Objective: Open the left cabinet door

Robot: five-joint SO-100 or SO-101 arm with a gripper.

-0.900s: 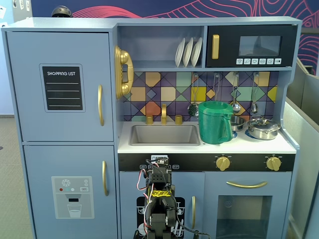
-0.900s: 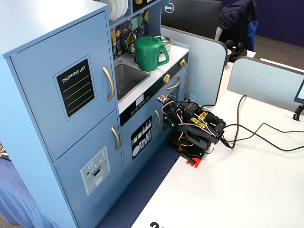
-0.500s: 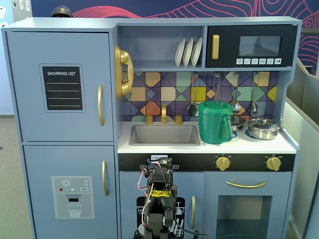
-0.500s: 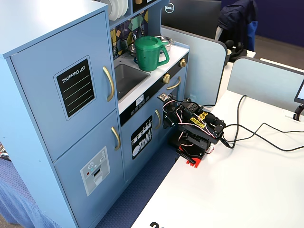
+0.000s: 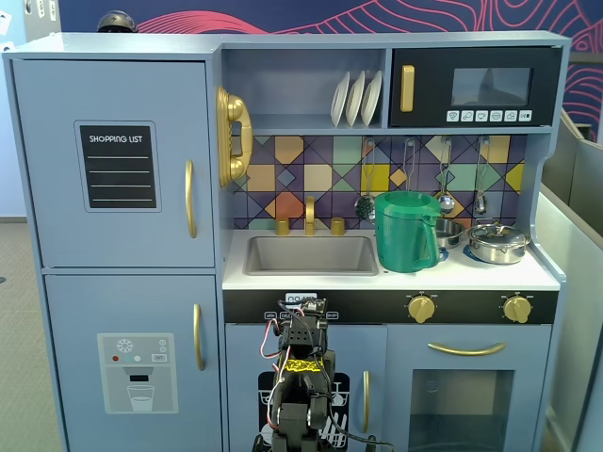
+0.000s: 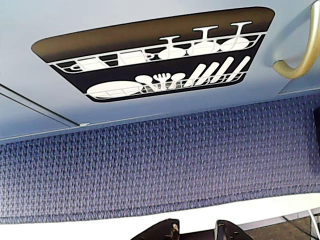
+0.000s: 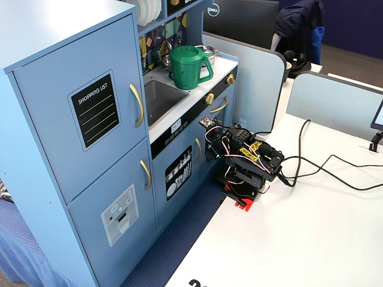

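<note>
Left cabinet door (image 5: 118,160): shut, flush with the toy kitchen's frame, filling the upper-left of the unit in both fixed views. Black "SHOPPING LIST" panel (image 5: 118,167) sits mid-door; curved gold handle (image 5: 190,198) runs vertically along the door's 3 o'clock edge. Same door in a fixed view (image 7: 81,107), handle (image 7: 137,104) again on the sink side.

Below it, a second blue door with the water-dispenser graphic (image 5: 138,373), also shut.

Arm is folded low on the white table (image 7: 287,239), in front of the dishwasher door (image 7: 178,173). Gripper (image 7: 206,124) points steeply down, near the black control strip under the sink. From the gripper, the task door lies up at about 10 o'clock in a fixed view, well apart; its handle is not near the fingertips (nothing lies between them that I can see).

Wrist view: only the tips of the two fingers (image 6: 167,229) show at 6 o'clock; whether the jaws are released or clenched I cannot tell. That camera looks at the dishwasher-rack graphic (image 6: 155,55), a gold handle (image 6: 302,55) at 2 o'clock, and blue carpet (image 6: 160,165) beneath.

Counter: green pitcher (image 5: 407,231) right of the sink (image 5: 311,254), steel pot (image 5: 497,242) at its 3 o'clock. Plates (image 5: 356,98) on the shelf, microwave (image 5: 476,87) beside them.
</note>
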